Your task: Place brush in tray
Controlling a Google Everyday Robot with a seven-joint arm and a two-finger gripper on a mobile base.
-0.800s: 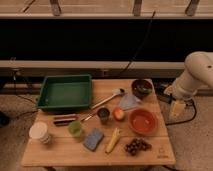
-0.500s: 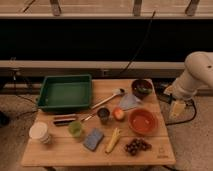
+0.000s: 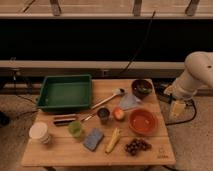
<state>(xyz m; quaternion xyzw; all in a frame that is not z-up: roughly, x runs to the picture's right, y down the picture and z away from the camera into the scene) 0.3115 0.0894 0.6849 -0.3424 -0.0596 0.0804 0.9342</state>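
Observation:
The brush [image 3: 107,99] lies on the wooden table, its light-wood handle running diagonally and its whitish head toward the upper right near a dark bowl. The green tray [image 3: 65,92] sits at the table's back left, with nothing in it; the brush's lower end is just right of the tray's right rim. My gripper [image 3: 177,107] hangs off the table's right side, below the white arm [image 3: 197,72], well apart from the brush.
On the table: a dark bowl with greens [image 3: 142,88], an orange bowl [image 3: 142,121], a peach-coloured fruit [image 3: 118,114], a dark cup [image 3: 103,115], a green cup [image 3: 75,129], a dark flat bar [image 3: 65,120], a blue sponge [image 3: 93,139], a banana [image 3: 113,141], grapes [image 3: 136,146], a white container [image 3: 39,133].

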